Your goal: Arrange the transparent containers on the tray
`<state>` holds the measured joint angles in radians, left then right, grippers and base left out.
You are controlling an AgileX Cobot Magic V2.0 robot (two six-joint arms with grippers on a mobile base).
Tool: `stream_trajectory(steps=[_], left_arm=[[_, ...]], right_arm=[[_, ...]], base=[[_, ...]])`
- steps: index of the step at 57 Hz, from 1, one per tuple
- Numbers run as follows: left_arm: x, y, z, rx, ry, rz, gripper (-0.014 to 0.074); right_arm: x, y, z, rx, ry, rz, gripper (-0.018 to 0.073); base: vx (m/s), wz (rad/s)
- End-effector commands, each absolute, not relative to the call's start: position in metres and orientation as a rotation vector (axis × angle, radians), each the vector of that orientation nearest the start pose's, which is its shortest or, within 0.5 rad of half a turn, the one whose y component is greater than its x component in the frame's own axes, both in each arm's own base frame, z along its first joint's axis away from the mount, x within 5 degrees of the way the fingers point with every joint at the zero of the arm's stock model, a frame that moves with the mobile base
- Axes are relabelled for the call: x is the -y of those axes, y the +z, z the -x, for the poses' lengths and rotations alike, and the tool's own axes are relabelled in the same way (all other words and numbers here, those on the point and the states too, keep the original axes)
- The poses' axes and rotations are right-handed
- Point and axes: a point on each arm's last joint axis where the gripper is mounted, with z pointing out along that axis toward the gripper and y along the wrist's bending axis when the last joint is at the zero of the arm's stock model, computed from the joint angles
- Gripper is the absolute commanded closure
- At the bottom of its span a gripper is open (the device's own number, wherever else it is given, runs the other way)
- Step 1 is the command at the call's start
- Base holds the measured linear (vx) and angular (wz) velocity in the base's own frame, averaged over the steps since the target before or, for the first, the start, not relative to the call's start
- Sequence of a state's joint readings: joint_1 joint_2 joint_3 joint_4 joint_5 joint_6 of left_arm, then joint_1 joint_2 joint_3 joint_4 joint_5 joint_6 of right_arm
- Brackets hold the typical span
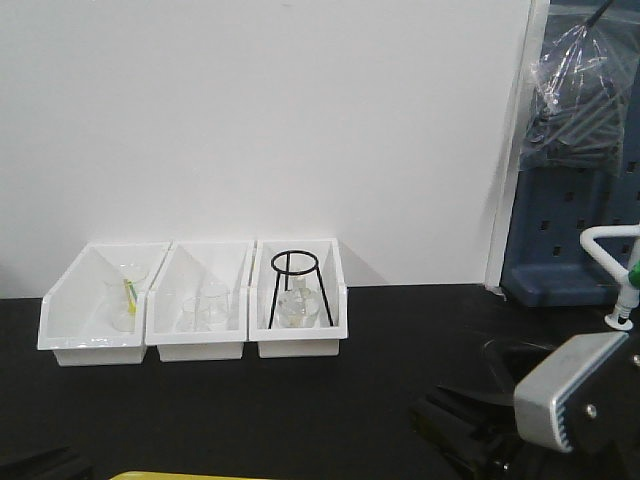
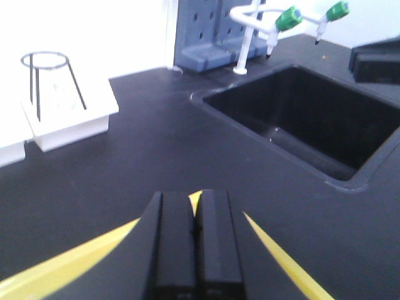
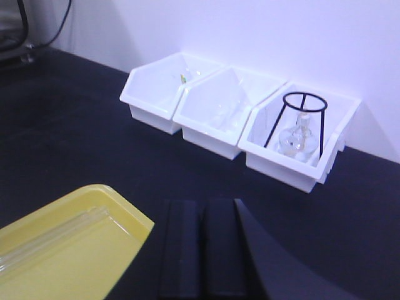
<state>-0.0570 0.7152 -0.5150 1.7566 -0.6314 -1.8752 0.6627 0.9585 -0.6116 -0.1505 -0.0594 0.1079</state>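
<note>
My left gripper [image 2: 197, 250] has its two fingers pressed together, with nothing between them, above the yellow tray [image 2: 56, 272]. My right gripper [image 3: 203, 250] is also pressed together and holds nothing; it hangs just beside the tray's [image 3: 75, 244] right corner. In the tray, near its left side, lie clear tubes [image 3: 50, 237], long and thin, close together; I cannot count them. Farther on the black counter [image 3: 75, 137] stand three white bins [image 1: 195, 300] side by side against the wall. The right bin [image 3: 300, 144] holds a black wire tripod [image 3: 303, 122] over a small glass flask [image 3: 295, 140]. To the right is a black sink [image 2: 312, 119], and behind it a white tap [image 2: 250, 31] with green nozzles.
</note>
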Motion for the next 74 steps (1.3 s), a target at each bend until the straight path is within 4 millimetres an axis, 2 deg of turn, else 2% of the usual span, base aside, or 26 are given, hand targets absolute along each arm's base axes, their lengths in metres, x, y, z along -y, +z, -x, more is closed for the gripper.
stream_trajectory(steps=[1,50,56,59,68,74], left_arm=[[0.059,0.32,-0.129,-1.751,-0.581,-0.477,0.0597],[0.058,0.321,-0.129,-1.744,-0.578,-0.471,0.0597],[0.058,0.327,-0.13,-1.703,-0.641,-0.389,0.0597],[0.055,0.333,-0.133,-1.642,-0.614,-0.339,0.0597],[0.04,0.35,-0.142,-1.441,-0.436,-0.222,0.0597],[0.024,0.352,-0.147,-1.427,-0.338,-0.032,0.0597]], right_arm=[[-0.127,0.339,-0.16,-1.505,0.494,0.588,0.0572],[-0.127,0.339,-0.16,-1.503,0.495,0.587,0.0572],[-0.127,0.339,-0.16,-1.503,0.495,0.587,0.0572],[-0.127,0.339,-0.16,-1.503,0.495,0.587,0.0572],[-0.127,0.339,-0.16,-1.503,0.495,0.587,0.0572],[-0.127,0.339,-0.16,-1.504,0.495,0.587,0.0572]], base=[[0.0,0.0],[0.0,0.0],[0.0,0.0],[0.0,0.0],[0.0,0.0],[0.0,0.0]])
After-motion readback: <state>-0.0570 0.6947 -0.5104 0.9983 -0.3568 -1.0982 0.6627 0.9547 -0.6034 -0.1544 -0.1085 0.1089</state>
